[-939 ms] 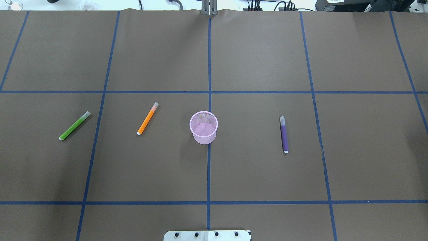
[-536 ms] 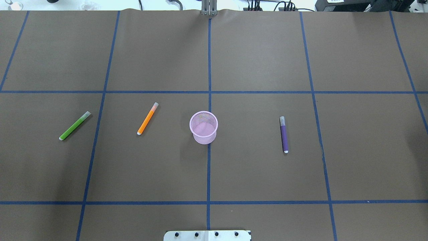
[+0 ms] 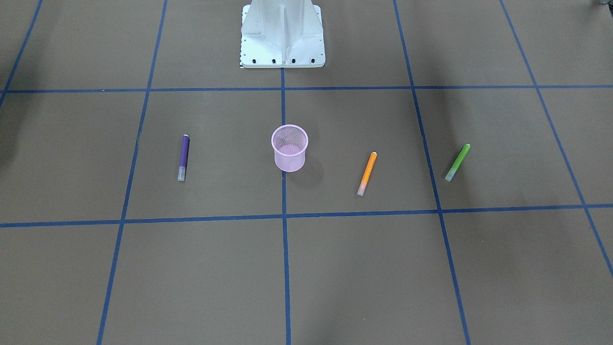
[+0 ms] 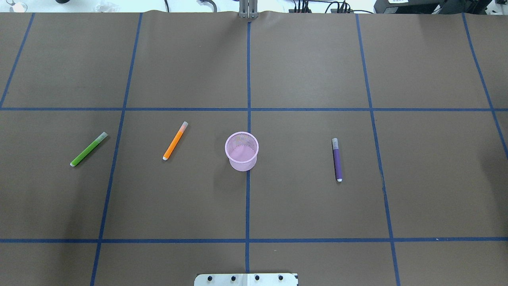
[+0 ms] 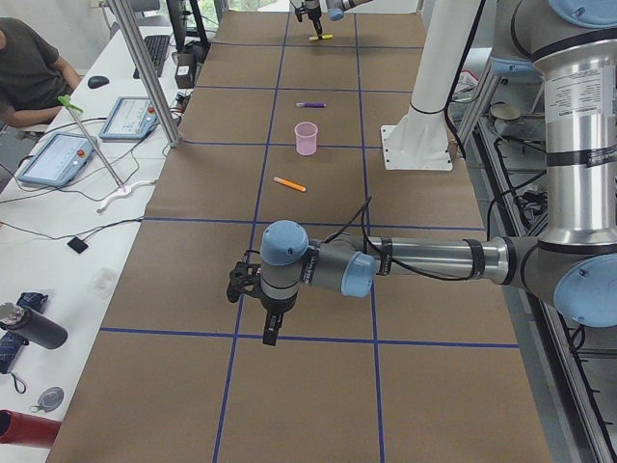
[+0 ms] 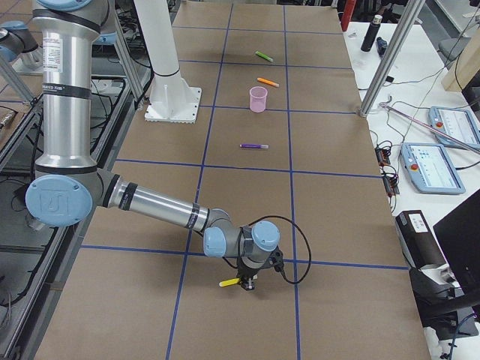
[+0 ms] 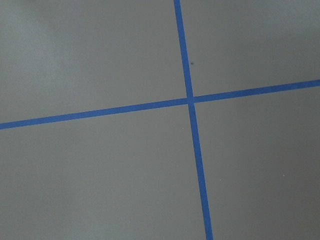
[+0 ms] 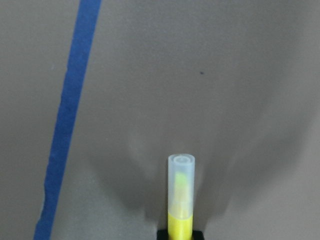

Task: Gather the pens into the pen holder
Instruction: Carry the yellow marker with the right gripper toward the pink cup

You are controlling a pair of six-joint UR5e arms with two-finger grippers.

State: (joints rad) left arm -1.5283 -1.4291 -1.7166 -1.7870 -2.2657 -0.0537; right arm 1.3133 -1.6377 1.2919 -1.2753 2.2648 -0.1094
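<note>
Overhead and front-facing views look down from opposite sides, sharing the pen holder (image 4: 242,165).

The pen holder (image 4: 241,151) stands up in the middle of the table (image 4: 317,59). The orange pen (image 4: 174,141) and green pen (image 4: 89,149) lie flat well off to its left and the purple pen (image 4: 337,159) well off to its right, with wide bare table between them for a gripper to come down. The white robot base (image 3: 282,33) stands in front of it. The left gripper (image 5: 271,338) and the right gripper (image 6: 247,285), holding the yellow pen (image 8: 180,200), hang at the far ends.
</note>
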